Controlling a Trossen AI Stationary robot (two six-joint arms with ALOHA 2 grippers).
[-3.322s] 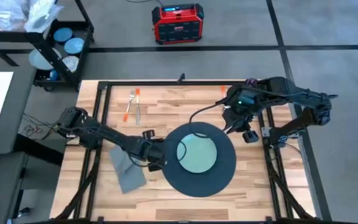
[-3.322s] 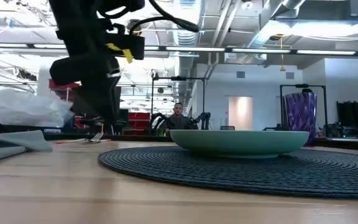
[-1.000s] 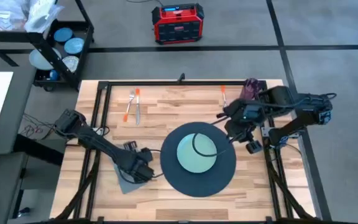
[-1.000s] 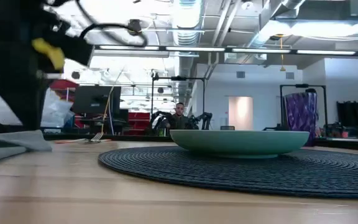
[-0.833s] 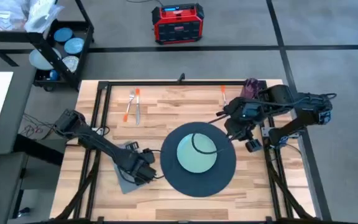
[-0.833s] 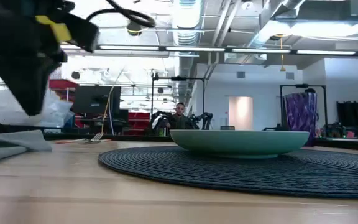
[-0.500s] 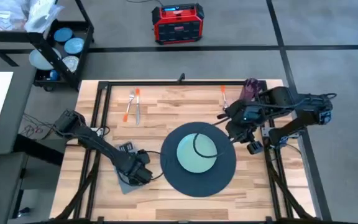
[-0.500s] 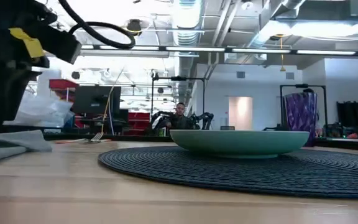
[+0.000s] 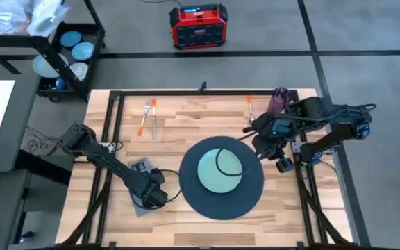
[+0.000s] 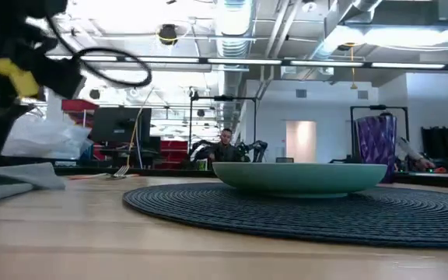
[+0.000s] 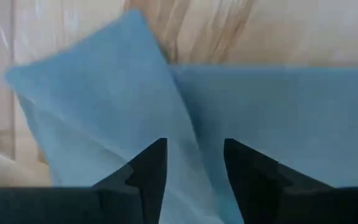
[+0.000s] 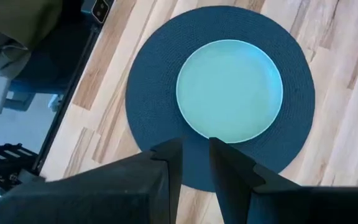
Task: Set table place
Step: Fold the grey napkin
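Since 3.3 s ago left gripper (image 9: pixel 155 197) has pulled back from the mat's edge and now sits down over the napkin (image 9: pixel 139 169), near the table's left front; right arm has shifted a bit toward the right rail, wrist aimed down at the mat.

Table (image 9: pixel 186 118): light wood top, black frame rail.

Mat (image 9: pixel 248 198): large dark round woven, centre-right of table, flat. It carries the plate only.

Plate (image 9: pixel 221 177): pale green, centred on mat, upright, nothing in it. A dark cable from the right arm crosses above it in the high view.

Napkin: grey, lying flat left of the mat, mostly covered by the left gripper in the high view. Left wrist view shows its cloth (image 11: pixel 104 106) filling most of the frame, one corner lying over the rest, with the left fingers (image 11: pixel 148 171) parted a little just above it, nothing between them.

Right gripper (image 12: pixel 194 162): hovers beside the mat's right edge, fingers slightly apart, empty.

Fork (image 9: pixel 144 114) and knife (image 9: pixel 154 126): orange handles, lying side by side at the far left of the table, well apart from the mat.

Spoon (image 9: pixel 249 105): orange handle, far right part of table, near the right arm.

Cup (image 9: pixel 280 97): small, purple, at the far right corner, contents cannot tell.

Black cart (image 9: pixel 82 31) off the table's far left holds blue plates (image 9: pixel 82 50).
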